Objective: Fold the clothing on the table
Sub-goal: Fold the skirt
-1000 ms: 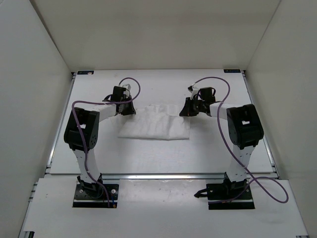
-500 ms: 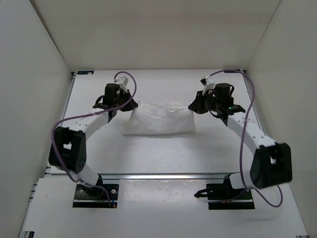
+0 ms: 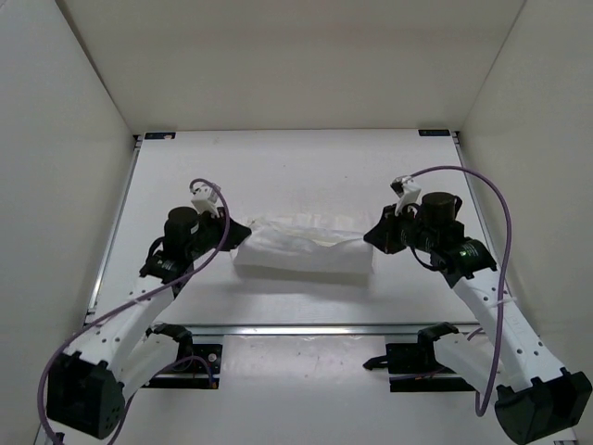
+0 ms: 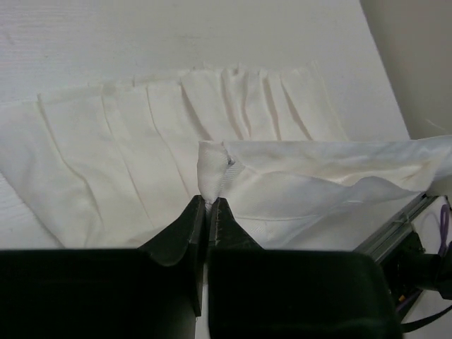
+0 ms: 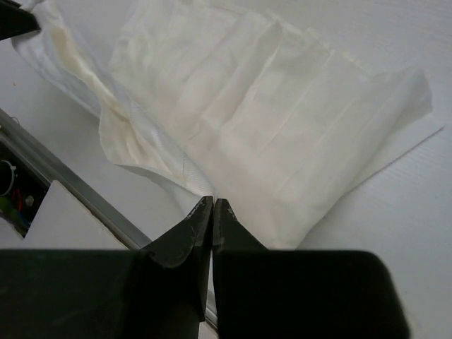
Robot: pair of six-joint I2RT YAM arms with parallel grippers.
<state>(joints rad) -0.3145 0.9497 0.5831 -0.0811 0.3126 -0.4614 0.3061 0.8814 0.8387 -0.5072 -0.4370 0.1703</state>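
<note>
one white garment point(image 3: 301, 252) lies on the one table point(image 3: 296, 171), just below the middle of the top view. it is bunched into a long strip with its upper layer folded over. two grippers flank it, one at each end. the left gripper point(image 3: 233, 234), at the strip's left end, has its jaws almost together, pinching a raised corner of the garment. the right gripper point(image 3: 375, 236), at the right end, has its jaws pressed tight. the folded edge runs down to its tips, so it seems to nip that edge, though the thin cloth there is hard to make out.
</note>
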